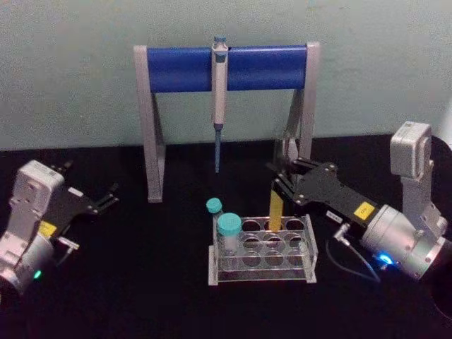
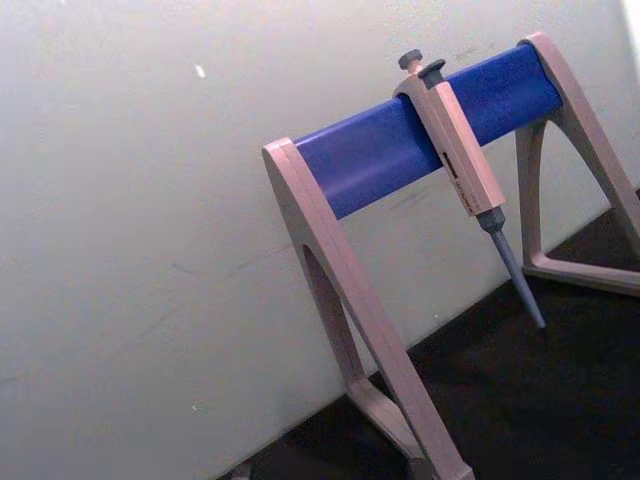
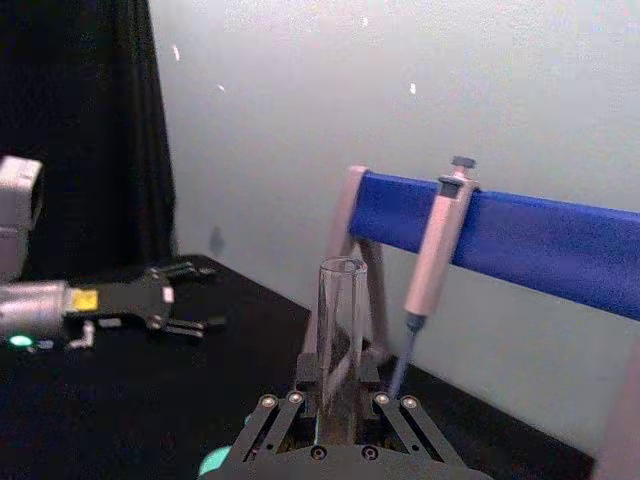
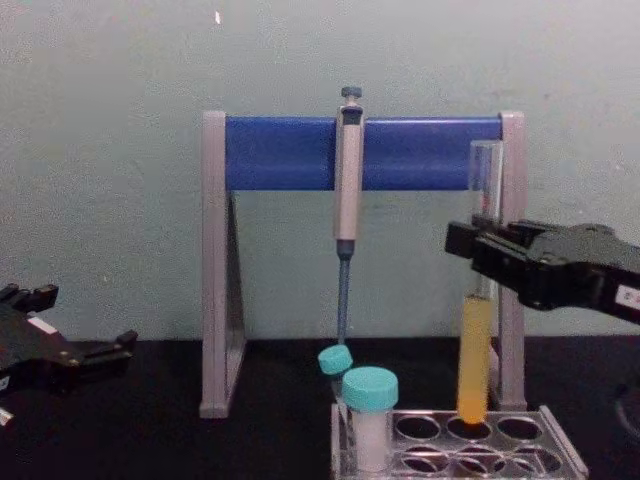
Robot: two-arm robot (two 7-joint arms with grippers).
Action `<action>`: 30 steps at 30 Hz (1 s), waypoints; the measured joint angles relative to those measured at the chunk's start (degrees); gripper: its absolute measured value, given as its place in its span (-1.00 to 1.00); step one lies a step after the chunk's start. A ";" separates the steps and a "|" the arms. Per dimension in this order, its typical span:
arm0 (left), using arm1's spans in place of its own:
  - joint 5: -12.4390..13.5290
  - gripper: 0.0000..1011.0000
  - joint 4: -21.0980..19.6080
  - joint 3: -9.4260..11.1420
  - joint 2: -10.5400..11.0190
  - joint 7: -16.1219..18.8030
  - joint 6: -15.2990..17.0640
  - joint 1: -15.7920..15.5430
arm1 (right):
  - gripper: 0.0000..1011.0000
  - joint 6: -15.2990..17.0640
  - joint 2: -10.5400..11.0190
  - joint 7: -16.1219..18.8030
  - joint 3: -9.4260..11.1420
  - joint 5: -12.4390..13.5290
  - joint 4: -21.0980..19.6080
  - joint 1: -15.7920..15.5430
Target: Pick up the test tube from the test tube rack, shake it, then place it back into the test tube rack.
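Rack position: nearest the robot, on the black table (image 1: 141, 282). The test tube rack (image 1: 263, 272) is low, clear, hard plastic with rows of round holes. 2 short teal-capped tubes (image 1: 229, 229) stand at its left end.

The test tube (image 4: 476, 350) stands upright over the rack's back row. Its rounded base is at the mouth of a hole, and I cannot tell whether it touches the rim. It is thin clear glass, uncapped, with yellow-orange liquid filling its lower part.

The right gripper (image 1: 279, 185) is closed on the tube's bare glass above the liquid, with 1 black finger on each side.

Handling judgement: the tube is light, stiff, smooth and fragile. It is likely to slip in a loose grip and crack in a hard one. The present hold, above the liquid and below the open mouth, looks sound. The open top means any tilt risks spillage.

The left gripper (image 1: 106, 198) is parked well apart at the table's left, jaws parted, holding nothing.

Behind stands a grey-legged pipette stand (image 1: 183, 68) with a glossy blue crossbar. A grey pipette (image 1: 219, 85) hangs from it against a pale wall (image 1: 70, 56).
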 joint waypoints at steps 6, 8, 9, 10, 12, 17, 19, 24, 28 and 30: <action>0.00 1.00 0.00 0.00 0.00 0.00 0.00 0.00 | -0.55 -1.78 -1.45 1.63 -1.37 1.74 2.71 2.14; 0.00 1.00 0.00 0.00 0.00 0.00 0.00 0.00 | -0.55 -2.94 -2.32 1.88 -1.91 1.95 4.35 3.36; 0.00 1.00 0.00 0.00 0.00 0.00 0.00 0.00 | -0.55 -3.55 -2.81 1.98 -2.16 2.02 5.43 4.06; 0.00 1.00 0.00 0.00 0.00 0.00 0.00 0.00 | -0.55 -3.55 -2.81 1.98 -2.16 2.02 5.43 4.06; 0.00 1.00 0.00 0.00 0.00 0.00 0.00 0.00 | -0.55 -4.58 -3.57 1.96 -2.48 1.99 7.10 5.18; 0.00 1.00 0.00 0.00 0.00 0.00 0.00 0.00 | -0.55 -6.76 -5.01 0.14 -2.60 0.48 9.73 6.80; 0.00 1.00 0.00 0.00 0.00 0.00 0.00 0.00 | -0.55 -7.32 -5.43 -1.26 -2.29 -0.56 10.21 6.97; 0.00 1.00 0.00 0.00 0.00 0.00 0.00 0.00 | -0.55 -7.69 -5.91 -2.94 -1.41 -1.84 10.50 6.91; 0.00 1.00 0.00 0.00 0.00 0.00 0.00 0.00 | -0.55 -7.65 -5.97 -3.29 -0.79 -2.34 10.38 6.56; 0.00 1.00 0.00 0.00 0.00 0.00 0.00 0.00 | -0.55 -7.57 -5.97 -3.29 -0.52 -2.51 10.24 6.41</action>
